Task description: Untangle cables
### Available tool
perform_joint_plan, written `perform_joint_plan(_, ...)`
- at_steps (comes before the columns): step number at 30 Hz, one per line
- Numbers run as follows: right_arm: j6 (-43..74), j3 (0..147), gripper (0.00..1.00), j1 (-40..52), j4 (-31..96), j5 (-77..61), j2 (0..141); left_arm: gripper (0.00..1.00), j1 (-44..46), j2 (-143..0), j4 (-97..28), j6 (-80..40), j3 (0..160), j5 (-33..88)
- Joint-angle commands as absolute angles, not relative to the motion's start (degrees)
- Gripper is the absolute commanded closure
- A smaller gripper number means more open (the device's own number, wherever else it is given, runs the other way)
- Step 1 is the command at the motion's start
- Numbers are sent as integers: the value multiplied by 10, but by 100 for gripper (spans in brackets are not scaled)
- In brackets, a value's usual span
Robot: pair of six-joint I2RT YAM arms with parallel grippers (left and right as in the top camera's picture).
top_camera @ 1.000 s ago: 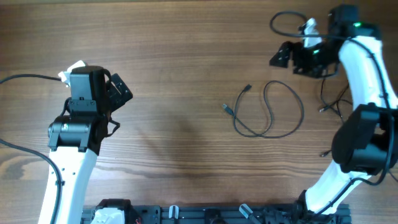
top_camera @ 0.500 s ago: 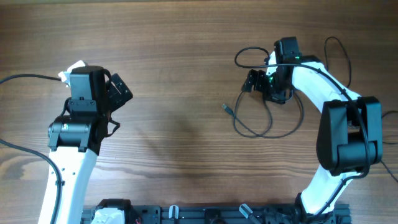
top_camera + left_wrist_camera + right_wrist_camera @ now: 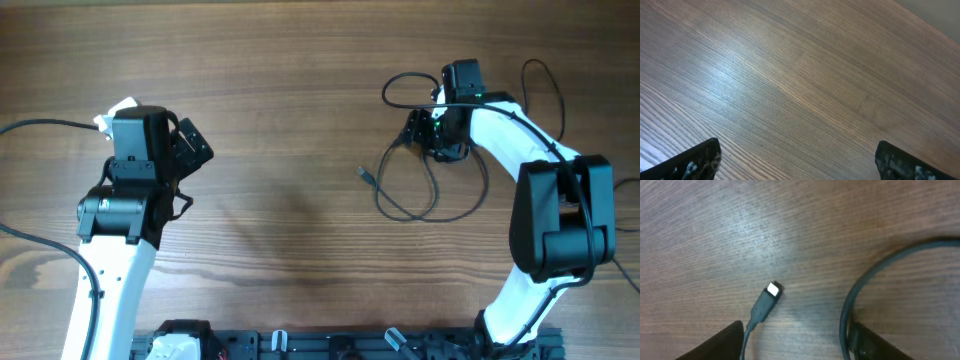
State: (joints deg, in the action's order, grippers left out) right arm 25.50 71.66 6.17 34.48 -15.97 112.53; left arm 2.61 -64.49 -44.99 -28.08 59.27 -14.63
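Observation:
A thin black cable (image 3: 433,195) lies in a loose loop on the wooden table, right of centre, with one plug (image 3: 366,175) pointing left. My right gripper (image 3: 414,133) is low over the loop's upper left part. In the right wrist view, the cable's other plug (image 3: 772,289) and its cord run down beside the left finger (image 3: 720,342). A curved strand (image 3: 847,312) lies against the right finger (image 3: 880,345). The jaws stand apart with both strands between them. My left gripper (image 3: 193,150) hovers wide open over bare wood at the left, its midpoint (image 3: 800,162) with nothing in it.
The right arm's thicker camera wire (image 3: 398,85) arcs above its gripper. Another thin black strand (image 3: 552,85) loops at the table's right behind the white arm (image 3: 540,140). A black rail (image 3: 330,345) runs along the near edge.
My right arm swung from the far right corner leftward and down onto the cable loop, and its jaws have narrowed around the strands. The left arm has not moved.

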Motion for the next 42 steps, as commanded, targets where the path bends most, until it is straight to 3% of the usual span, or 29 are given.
perform_joint_plan(1, 257, 687, 32, 62, 313, -150, 1115, 0, 23, -639, -449, -274, 596, -144)
perform_joint_plan(5, 267, 637, 37, 62, 235, -176, 1115, 0, 23, -639, -449, -274, 596, -144)
perform_joint_plan(8, 283, 604, 51, 62, 169, -190, 1115, 0, 23, -639, -449, -274, 596, -144)
perform_joint_plan(10, 300, 592, 74, 62, 137, -196, 1115, 0, 23, -639, -449, -274, 596, -143)
perform_joint_plan(11, 300, 592, 93, 62, 123, -197, 1115, 0, 23, -639, -449, -274, 596, -143)
perform_joint_plan(12, 300, 594, 96, 62, 111, -207, 1114, 0, 23, -639, -449, -274, 596, -143)
perform_joint_plan(17, 298, 644, 95, 60, 89, -267, 1098, 0, 23, -639, -449, -274, 596, -144)
perform_joint_plan(25, 270, 789, 95, 59, 128, -248, 993, 0, 23, -639, -449, -274, 596, -144)
perform_joint_plan(31, 260, 902, 96, 46, 112, -33, 904, 0, 23, -639, -449, -274, 596, -144)
perform_joint_plan(35, 154, 950, 95, 27, 58, 106, 855, 0, 23, -639, -449, -274, 596, -144)
perform_joint_plan(42, 30, 955, 96, -96, 62, 251, 823, 0, 23, -639, -449, -274, 596, -144)
